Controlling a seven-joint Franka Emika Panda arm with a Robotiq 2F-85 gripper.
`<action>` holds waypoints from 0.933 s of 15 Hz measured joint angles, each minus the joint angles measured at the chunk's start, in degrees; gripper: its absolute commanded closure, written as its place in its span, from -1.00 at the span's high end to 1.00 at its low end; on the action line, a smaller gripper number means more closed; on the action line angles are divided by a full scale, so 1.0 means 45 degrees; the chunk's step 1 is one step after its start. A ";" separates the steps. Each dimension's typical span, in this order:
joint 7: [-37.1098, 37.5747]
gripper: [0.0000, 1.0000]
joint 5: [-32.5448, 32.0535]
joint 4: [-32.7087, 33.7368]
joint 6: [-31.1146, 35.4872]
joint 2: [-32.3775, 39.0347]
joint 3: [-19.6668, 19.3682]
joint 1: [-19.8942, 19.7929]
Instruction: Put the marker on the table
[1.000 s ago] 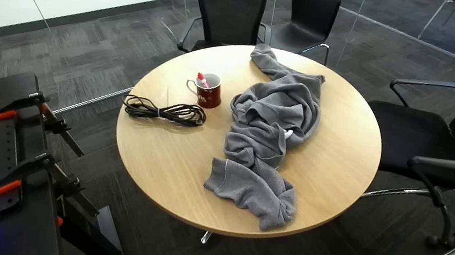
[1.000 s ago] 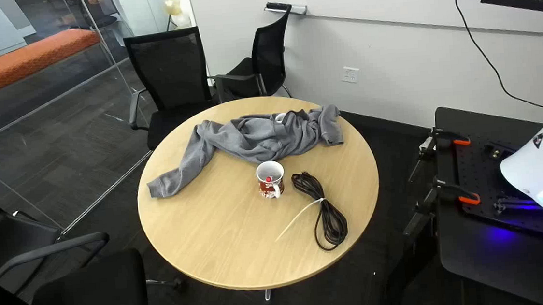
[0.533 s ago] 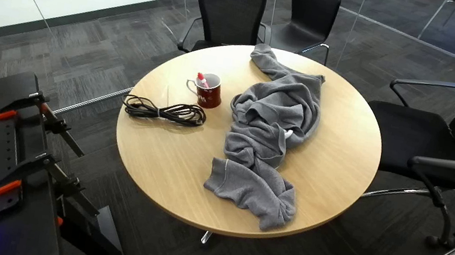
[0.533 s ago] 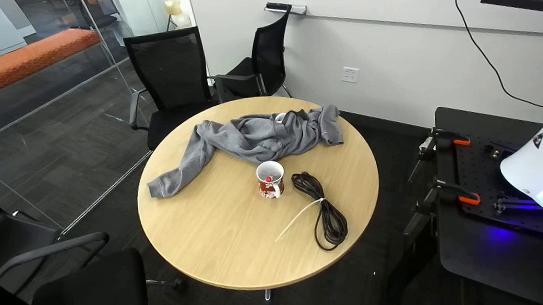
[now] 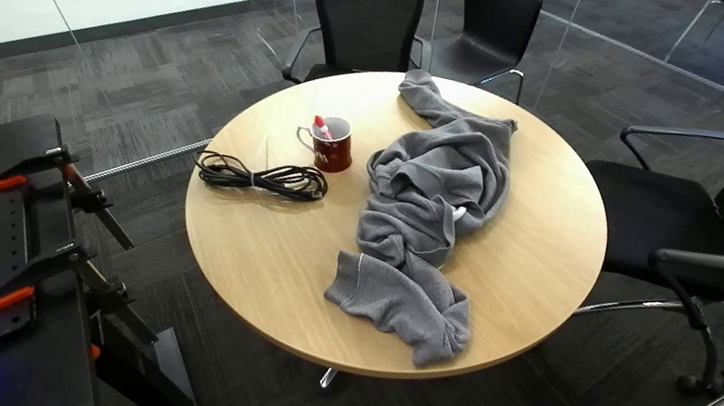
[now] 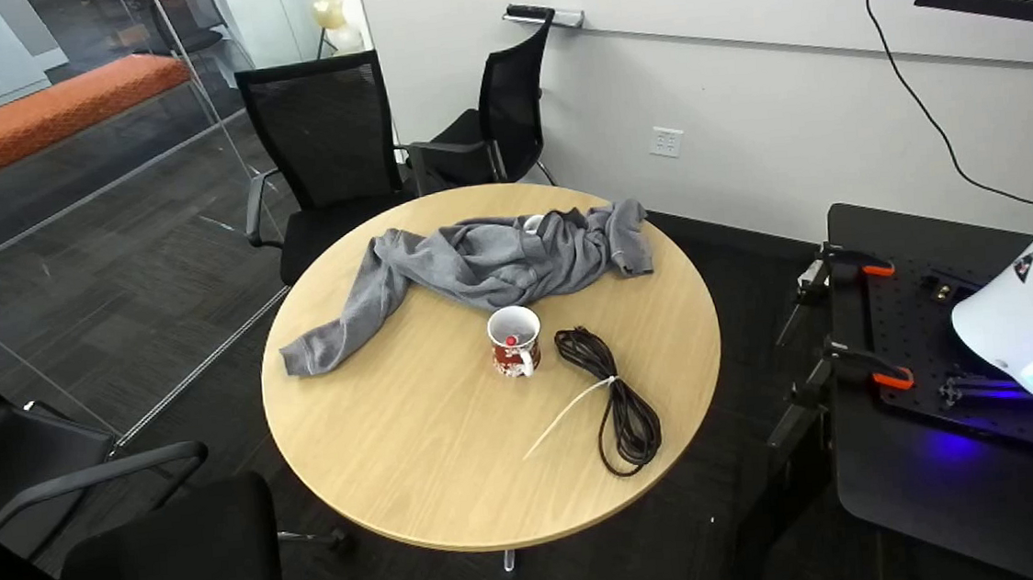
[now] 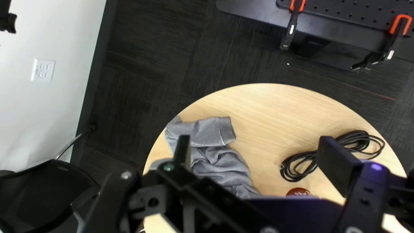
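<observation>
I'm seeing the slim red-capped marker (image 5: pixel 323 127) leaning in a dark-red ceramic mug (image 5: pixel 334 156), its move onto the round tan wood-look table (image 5: pixel 268 246) pending, the black gripper (image 7: pixel 255 140) hanging jaws apart.

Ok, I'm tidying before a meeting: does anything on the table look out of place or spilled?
The grey garment lies crumpled, not folded, across the table, and something white, too covered to identify, shows in its folds. The marker leans in a mug, an odd holder. I see no spill.
</observation>
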 measured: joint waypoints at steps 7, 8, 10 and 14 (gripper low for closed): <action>0.0287 1.00 0.1736 0.1370 0.2014 0.2265 0.0020 0.0321; 0.0415 1.00 0.2003 0.1577 0.2283 0.2664 0.0037 0.0328; 0.0574 1.00 0.2526 0.1935 0.2908 0.3476 0.0083 0.0340; 0.0671 1.00 0.3332 0.2242 0.4595 0.4868 0.0251 0.0414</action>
